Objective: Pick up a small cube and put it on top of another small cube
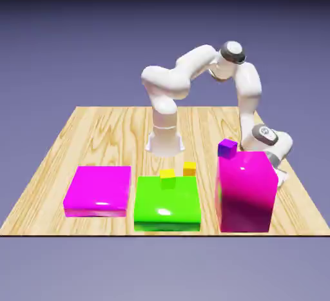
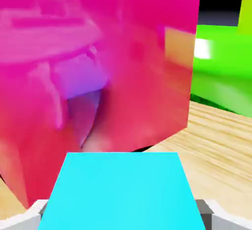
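On the wooden table, a flat magenta block lies at the exterior view's left, a flat green block beside it, and a tall magenta block at the right, its glossy side apparently mirroring nearby shapes.

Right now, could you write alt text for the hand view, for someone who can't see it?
A bright cyan cube sits between the gripper's fingertips, before a big glossy magenta block, with pale wood and a green block beyond.

Cyan cube between the fingertips
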